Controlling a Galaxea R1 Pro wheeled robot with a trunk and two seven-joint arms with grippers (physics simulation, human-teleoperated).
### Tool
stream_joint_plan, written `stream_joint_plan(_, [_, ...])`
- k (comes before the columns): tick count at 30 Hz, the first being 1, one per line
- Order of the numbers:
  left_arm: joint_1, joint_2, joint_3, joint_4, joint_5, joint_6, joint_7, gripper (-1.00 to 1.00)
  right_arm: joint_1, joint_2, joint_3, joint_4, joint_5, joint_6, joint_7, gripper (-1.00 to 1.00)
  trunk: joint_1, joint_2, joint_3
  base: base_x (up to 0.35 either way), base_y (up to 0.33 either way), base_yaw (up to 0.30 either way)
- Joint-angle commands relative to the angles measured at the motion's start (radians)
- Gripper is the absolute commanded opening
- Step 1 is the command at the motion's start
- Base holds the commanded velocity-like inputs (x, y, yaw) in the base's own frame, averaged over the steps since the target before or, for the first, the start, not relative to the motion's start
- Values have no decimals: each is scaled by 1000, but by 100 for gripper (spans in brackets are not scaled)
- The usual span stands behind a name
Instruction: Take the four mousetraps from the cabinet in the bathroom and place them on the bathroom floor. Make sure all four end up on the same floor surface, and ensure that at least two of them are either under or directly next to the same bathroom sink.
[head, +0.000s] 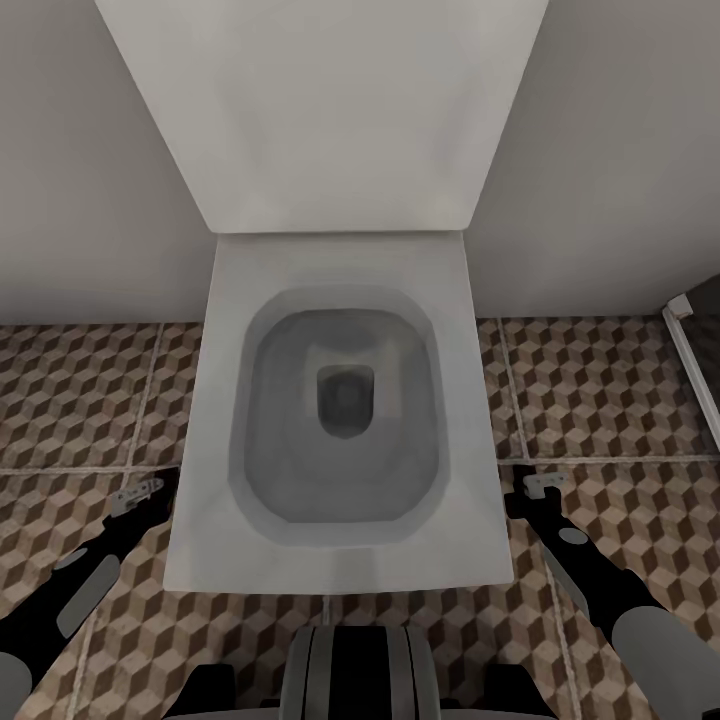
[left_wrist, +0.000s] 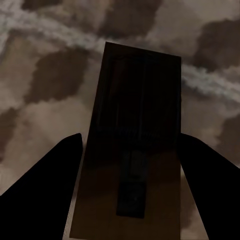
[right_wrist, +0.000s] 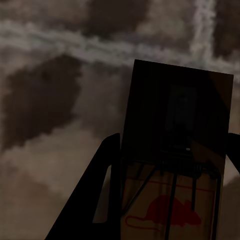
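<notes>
Straight ahead in the head view sits a white toilet (head: 340, 400), lid up against the pale wall (head: 90, 150), bowl open. Cube-patterned bathroom floor (head: 600, 390) spreads either side, with a white frame edge (head: 690, 360) at far right. Both black arms hang low beside the bowl. Left gripper (left_wrist: 130, 150) is clamped on a mousetrap (left_wrist: 135, 125), a dark board between its fingers (left_wrist: 45, 190). Right gripper (right_wrist: 170, 165) grips a second mousetrap (right_wrist: 172, 150), red mouse print showing, though it's murky; both look to be above the tiles.
</notes>
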Motion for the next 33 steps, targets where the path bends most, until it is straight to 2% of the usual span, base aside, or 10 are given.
stream_joint_plan(1, [0, 2, -4, 1, 10, -2, -1, -100, -1, -1, 7, 1, -13, -5, 1, -100, 0, 0, 0, 0, 0, 0])
stream_joint_plan(32, [-1, -2, -4, 2, 10, -4, -1, -100, -1, -1, 7, 1, -13, -5, -3, -100, 0, 0, 0, 0, 0, 0])
stream_joint_plan(33, [-1, -2, -4, 2, 10, -4, -1, -100, -1, -1, 7, 1, -13, -5, -3, 100, 0, 0, 0, 0, 0, 0])
